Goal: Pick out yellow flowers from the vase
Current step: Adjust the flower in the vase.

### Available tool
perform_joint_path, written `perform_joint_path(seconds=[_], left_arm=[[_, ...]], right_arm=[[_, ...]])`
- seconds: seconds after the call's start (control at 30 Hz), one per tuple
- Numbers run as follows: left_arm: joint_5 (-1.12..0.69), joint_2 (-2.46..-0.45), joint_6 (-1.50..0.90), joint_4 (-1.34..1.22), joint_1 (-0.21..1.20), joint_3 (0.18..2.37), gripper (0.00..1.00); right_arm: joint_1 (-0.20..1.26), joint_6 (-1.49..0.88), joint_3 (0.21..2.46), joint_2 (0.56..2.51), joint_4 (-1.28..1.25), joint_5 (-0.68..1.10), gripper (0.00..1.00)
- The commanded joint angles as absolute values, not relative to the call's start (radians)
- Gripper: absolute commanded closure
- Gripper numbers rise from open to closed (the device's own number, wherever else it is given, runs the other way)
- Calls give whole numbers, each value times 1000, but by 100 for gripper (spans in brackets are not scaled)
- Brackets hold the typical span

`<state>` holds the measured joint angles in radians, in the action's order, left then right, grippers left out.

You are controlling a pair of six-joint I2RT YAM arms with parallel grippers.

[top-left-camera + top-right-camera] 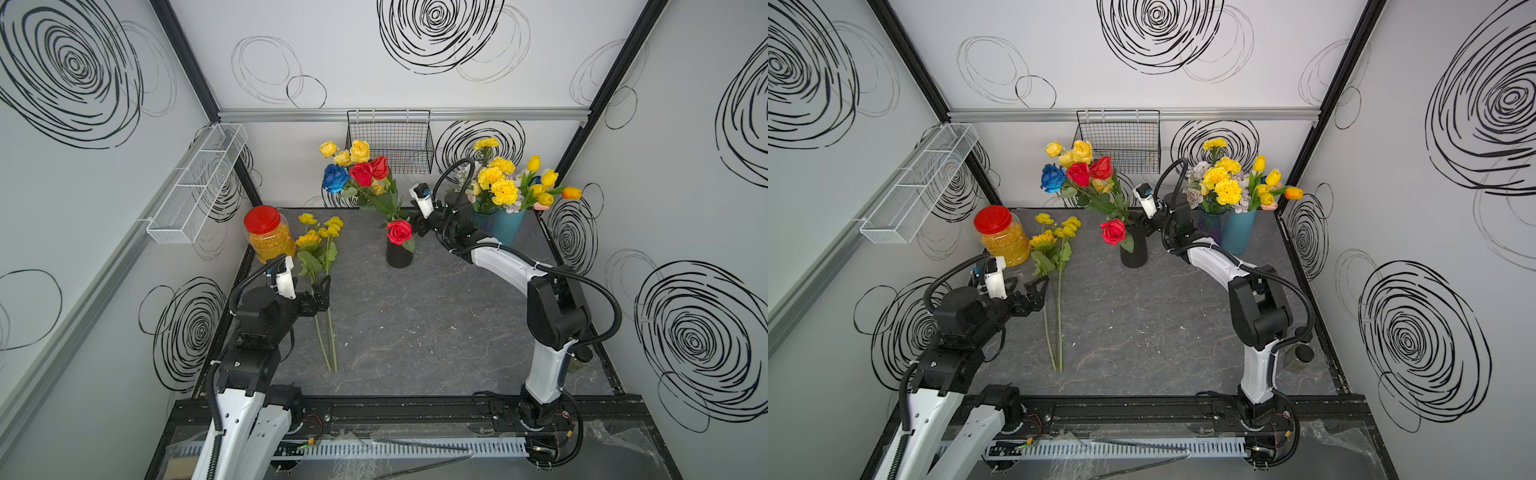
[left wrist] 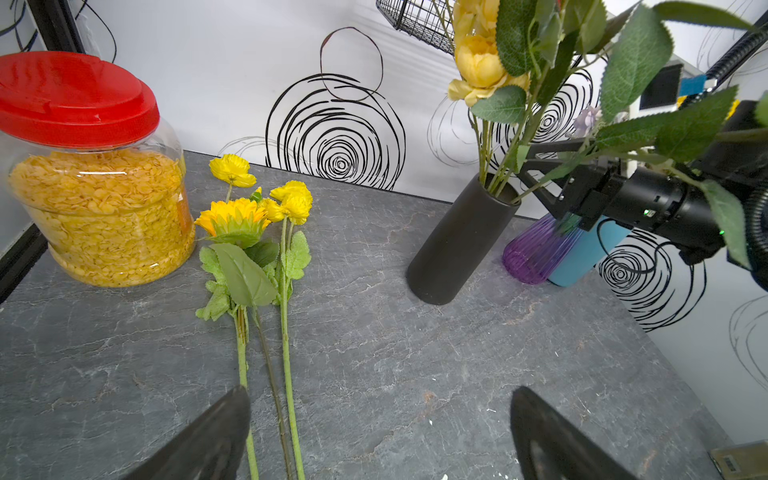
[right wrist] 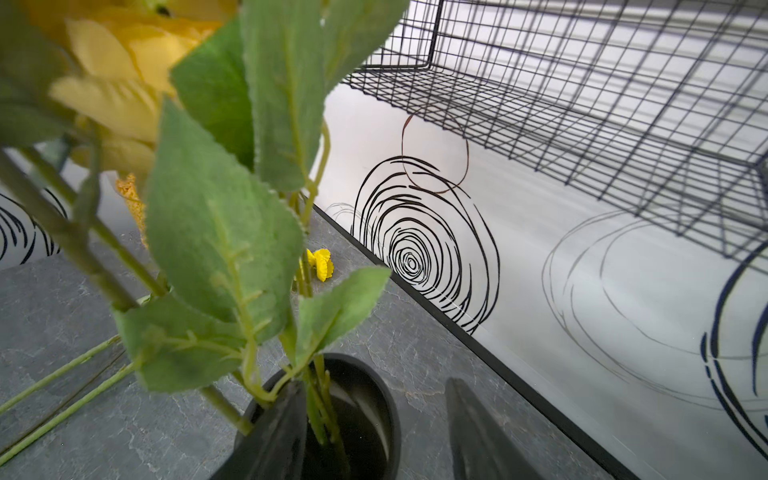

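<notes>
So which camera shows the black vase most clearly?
The left wrist view: the black vase stands whole there, from rim to base. In the top left view a red rose hides its upper part. The right wrist view shows only its mouth, with stems inside.

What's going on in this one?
The right robot arm is pulling yellow flowers out of a vase. A few picked yellow flowers lie on the table beside a red-lidded jar. The left gripper hangs open above their stems, holding nothing. The right gripper sits at the mouth of the black vase, jaws apart around stems, not clamped. Yellow roses remain in that vase with red roses and a blue rose.
</notes>
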<state>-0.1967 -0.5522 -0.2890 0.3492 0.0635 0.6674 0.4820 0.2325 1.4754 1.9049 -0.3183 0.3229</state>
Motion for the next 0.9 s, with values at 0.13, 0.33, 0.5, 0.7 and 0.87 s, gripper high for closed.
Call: perform_joint_path(seconds=[0.13,0.33,0.5,0.7,0.87], left_arm=[[-193,-546,-293,316,63,661,1],[-193,-541,-293,314,63,661,1],[-195,-546,-293,314,63,661,1],[-194,-541,-295,314,63,661,1],[-197,-546,-294,314,61,661,1]], right_arm=[[482,247,1598,1971,-302,387,36],[501,306,1653,2015,-249,406,33],[512,336,1665,2014,-200,450,32],[509,343,1616,1979,-203,476,30],[511,344,1650,2005,-193,459,32]])
